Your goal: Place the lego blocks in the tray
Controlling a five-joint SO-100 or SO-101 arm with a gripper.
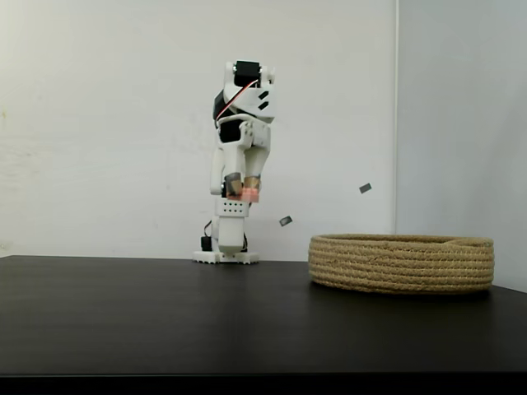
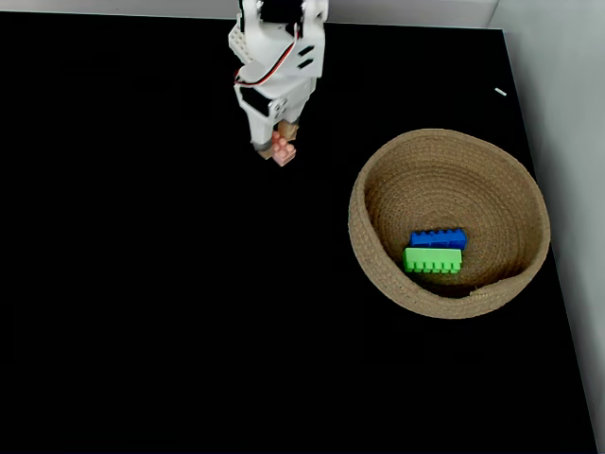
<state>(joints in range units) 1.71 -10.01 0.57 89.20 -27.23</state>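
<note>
My gripper [image 1: 244, 192] hangs well above the black table, shut on the pale pink lego block [image 1: 247, 194]. Looking down from above, the same gripper [image 2: 281, 144] holds the pink block [image 2: 284, 153] left of the tray. The tray [image 1: 402, 263] is a low round basket of coiled tan rope, at the right of the table. Inside the tray [image 2: 378, 189] lie a blue block [image 2: 438, 237] and a bright green block [image 2: 433, 260], side by side near its lower wall.
The arm's white base [image 1: 226, 257] stands at the back of the table against a white wall. A white side wall [image 2: 558, 113] runs close behind the tray. Bare black tabletop [image 2: 142, 284] stretches left and in front of the tray.
</note>
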